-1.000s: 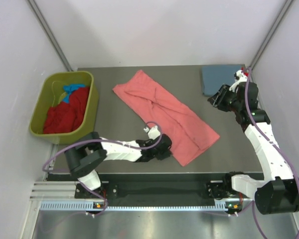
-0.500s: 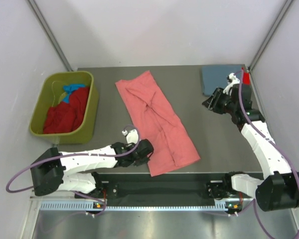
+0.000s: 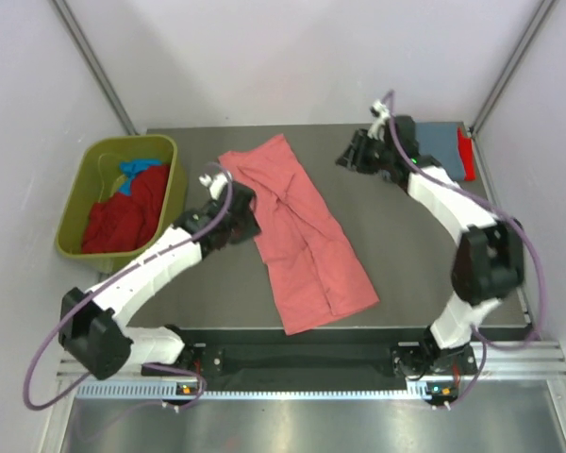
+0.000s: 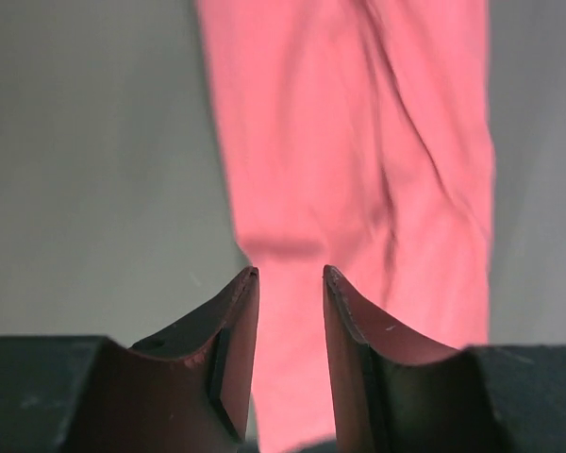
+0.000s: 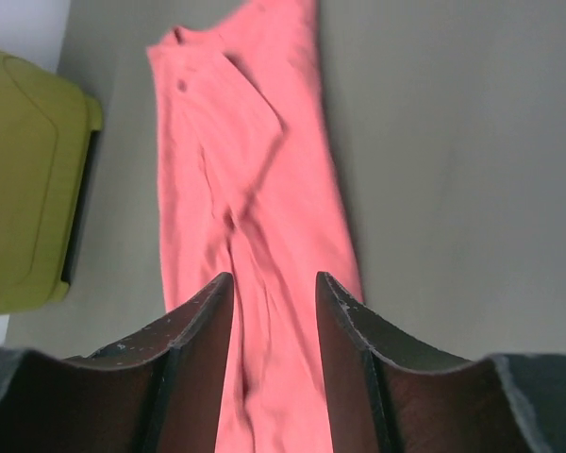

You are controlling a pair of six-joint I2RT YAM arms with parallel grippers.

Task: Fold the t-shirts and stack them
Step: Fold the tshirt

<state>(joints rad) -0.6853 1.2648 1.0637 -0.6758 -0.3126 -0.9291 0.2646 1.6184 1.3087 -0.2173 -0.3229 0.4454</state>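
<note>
View from above: a dark tabletop (image 3: 406,264) between pale walls. A pink shirt (image 3: 307,241), folded lengthwise into a long strip, lies on it slantwise, running from the upper centre of the frame down to the lower centre. Its surface is creased, with a loose flap near the top end.

The left arm (image 3: 160,269) curves up from the lower left, and its end sits over the strip's upper left edge. In the left wrist view, the left fingers (image 4: 242,302) stand a narrow gap apart with nothing between them. The pink cloth lies below them, filling the centre and right of the frame, with bare tabletop to the left.

The right arm (image 3: 434,193) stretches from the lower right up to the upper centre-right, ending over bare tabletop just right of the strip's top end. In the right wrist view, the right fingers (image 5: 208,311) are parted by a moderate gap and hold nothing, with the pink strip below them.

A folded grey-blue shirt (image 3: 439,142) lies flat in the upper right corner of the tabletop. At the far left, an olive bin (image 3: 176,208) holds crumpled red shirts (image 3: 123,217) and a blue shirt (image 3: 137,170).
</note>
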